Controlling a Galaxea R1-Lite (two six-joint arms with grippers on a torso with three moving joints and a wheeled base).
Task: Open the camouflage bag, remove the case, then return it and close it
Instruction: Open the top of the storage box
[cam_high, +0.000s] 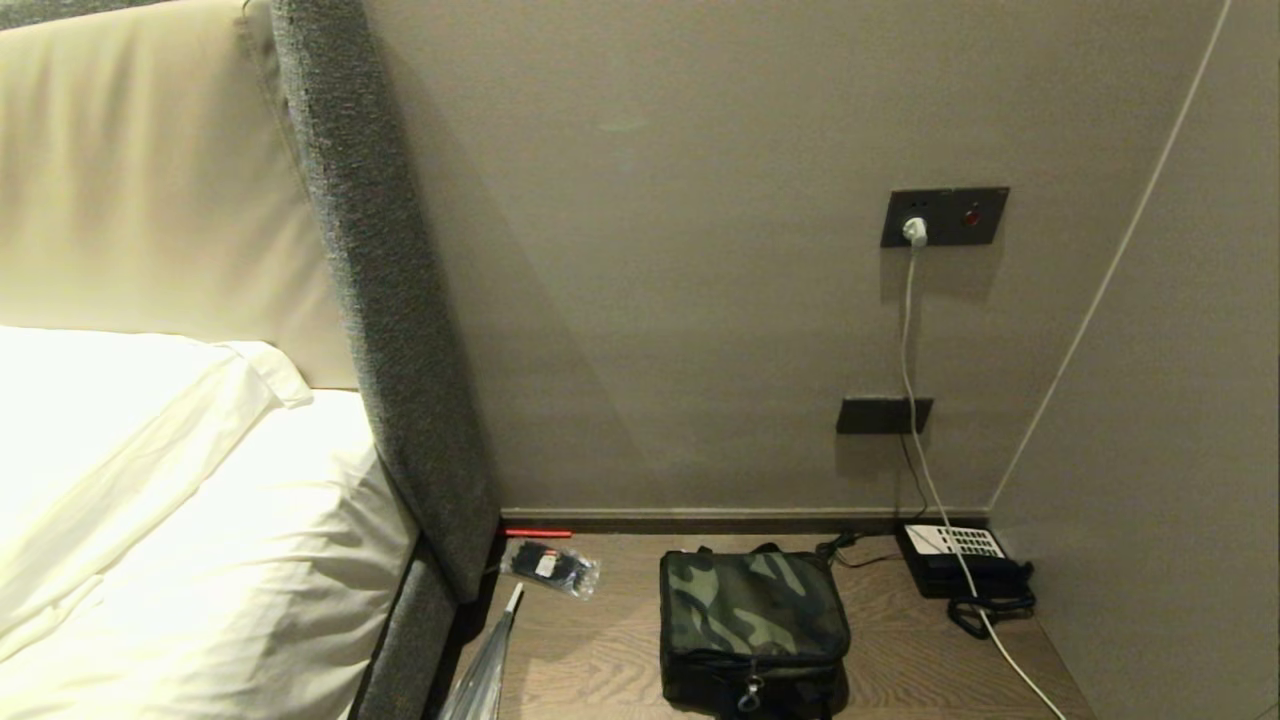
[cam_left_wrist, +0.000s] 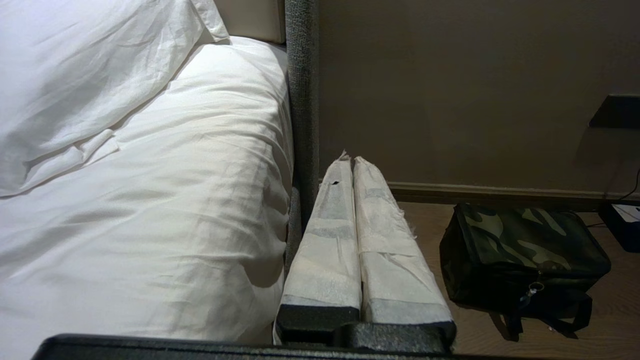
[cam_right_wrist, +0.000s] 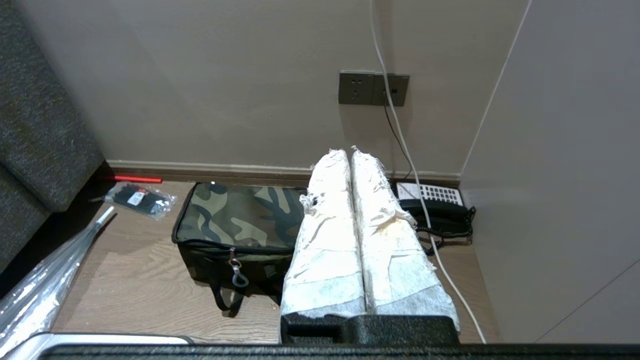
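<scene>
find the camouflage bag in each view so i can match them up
Head view: camouflage bag at bottom centre, on the wooden surface.
Left wrist view: at lower right.
Right wrist view: left of centre.
Shared landmark: the desk telephone beside the bag.

My right claw (cam_right_wrist: 351, 152) hides the camouflage bag's (cam_right_wrist: 235, 215) far corner. Beyond my claw, the telephone (cam_right_wrist: 435, 207) is partly covered too. The bag stays zipped, so nothing inside shows.
</scene>
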